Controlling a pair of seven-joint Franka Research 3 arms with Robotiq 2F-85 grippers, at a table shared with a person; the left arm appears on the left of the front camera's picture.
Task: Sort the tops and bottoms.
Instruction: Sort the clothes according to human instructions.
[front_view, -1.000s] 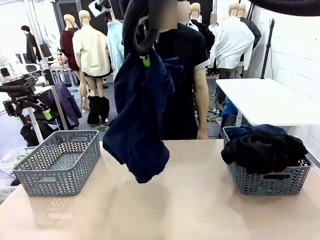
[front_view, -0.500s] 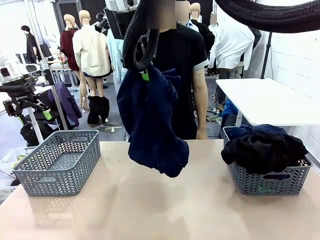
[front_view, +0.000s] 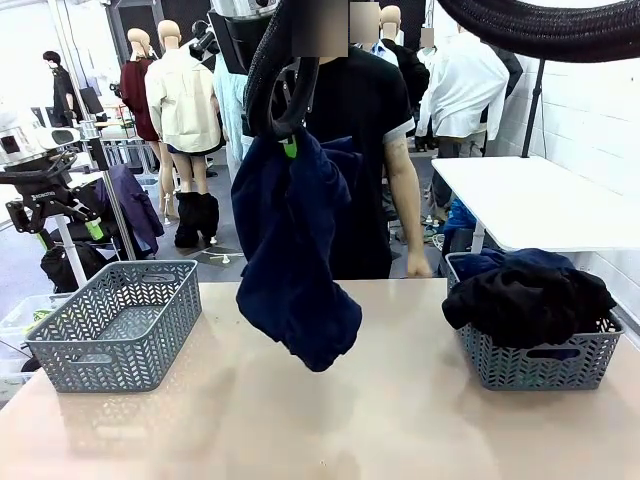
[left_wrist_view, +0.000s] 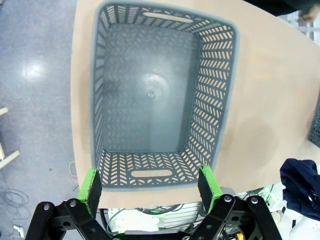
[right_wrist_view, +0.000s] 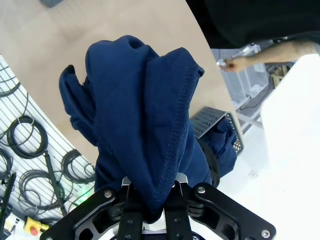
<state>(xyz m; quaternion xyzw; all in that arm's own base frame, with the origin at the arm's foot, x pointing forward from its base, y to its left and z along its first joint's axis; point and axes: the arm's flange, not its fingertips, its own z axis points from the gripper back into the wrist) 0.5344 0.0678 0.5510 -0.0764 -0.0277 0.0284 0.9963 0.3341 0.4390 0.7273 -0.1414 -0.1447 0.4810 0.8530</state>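
A navy blue garment (front_view: 295, 250) hangs bunched above the middle of the table, its lower end clear of the tabletop. My right gripper (front_view: 290, 135) is shut on its top edge, high up in front of the person. In the right wrist view the cloth (right_wrist_view: 140, 115) rises from between the shut fingers of the right gripper (right_wrist_view: 152, 200). Over the empty grey basket (left_wrist_view: 215, 100) my left gripper (left_wrist_view: 150, 182) stands open, holding nothing. The bottoms are out of view.
The empty grey basket (front_view: 115, 340) stands at the table's left. A second grey basket (front_view: 540, 365) at the right holds a pile of black and blue clothes (front_view: 525, 295). The person's hand (front_view: 420, 265) hangs beside it. A white table (front_view: 540, 200) stands behind.
The hanging garment has swung, its lower end going right and then back toward the left. The person's arm has moved right toward the full basket. My left gripper stays open.
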